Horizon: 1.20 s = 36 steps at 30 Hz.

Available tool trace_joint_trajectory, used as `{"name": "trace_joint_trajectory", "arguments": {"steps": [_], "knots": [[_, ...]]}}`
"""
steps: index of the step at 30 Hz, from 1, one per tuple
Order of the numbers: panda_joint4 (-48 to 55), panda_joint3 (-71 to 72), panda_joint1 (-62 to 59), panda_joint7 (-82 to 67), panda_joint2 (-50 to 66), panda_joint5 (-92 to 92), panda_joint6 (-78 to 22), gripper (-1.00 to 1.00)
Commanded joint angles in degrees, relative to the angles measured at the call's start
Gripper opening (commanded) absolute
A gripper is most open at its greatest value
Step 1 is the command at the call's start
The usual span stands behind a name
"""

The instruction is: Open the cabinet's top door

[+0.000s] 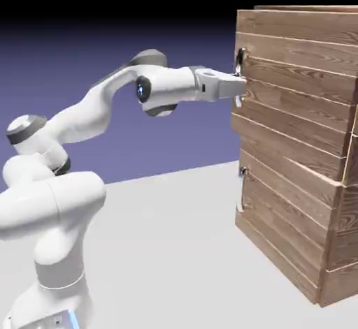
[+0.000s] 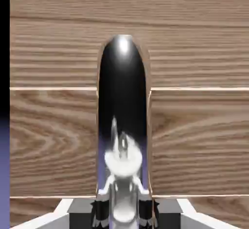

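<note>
The cabinet (image 1: 297, 146) stands on the grey tabletop (image 1: 175, 251) at the 3 o'clock side of the exterior view, built of horizontal brown wood planks. Its top door (image 1: 294, 90) takes the upper part of the front. The slim silver handle (image 1: 240, 76) of this door runs vertically along the door's edge at the 9 o'clock side, near the top of the cabinet. A second small handle (image 1: 242, 191) belongs to the lower door (image 1: 280, 230), toward 6 o'clock from the first one.

The white arm (image 1: 84, 132) rises from 7 o'clock and reaches level toward 3 o'clock. Its gripper (image 1: 241, 83) is at the top door's handle, and the fingers are closed narrowly on it.

In the hand view the planks of the top door (image 2: 194, 140) fill the picture. The handle (image 2: 122, 106) shows as a shiny dark bar from the centre down toward 6 o'clock, with reflections on it. The two grey fingers (image 2: 101, 213) sit at 6 o'clock, one on each side of the bar and touching it. The door looks slightly ajar.
</note>
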Motion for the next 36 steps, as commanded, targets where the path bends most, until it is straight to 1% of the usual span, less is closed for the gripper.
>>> {"name": "trace_joint_trajectory", "arguments": {"steps": [1, 6, 10, 18, 22, 27, 36], "knots": [[-2.0, -1.1, 1.0, -1.3, -0.2, -0.2, -2.4, -1.0], [-10.3, -7.6, 4.2, -7.4, -2.0, -2.5, -14.9, -1.0], [-15.0, -13.8, 4.6, -11.7, -4.2, -6.4, -24.9, -1.0], [-19.1, -27.0, 0.4, -20.4, -12.1, -18.1, -44.8, -1.0], [-18.5, -32.9, -3.5, -25.7, -18.7, -25.7, -54.8, -1.0], [-15.0, -38.3, -8.5, -33.3, -29.0, -35.9, -65.8, -1.0], [-4.8, -42.0, -14.0, -46.1, -47.7, -52.6, -78.0, -1.0]]}}
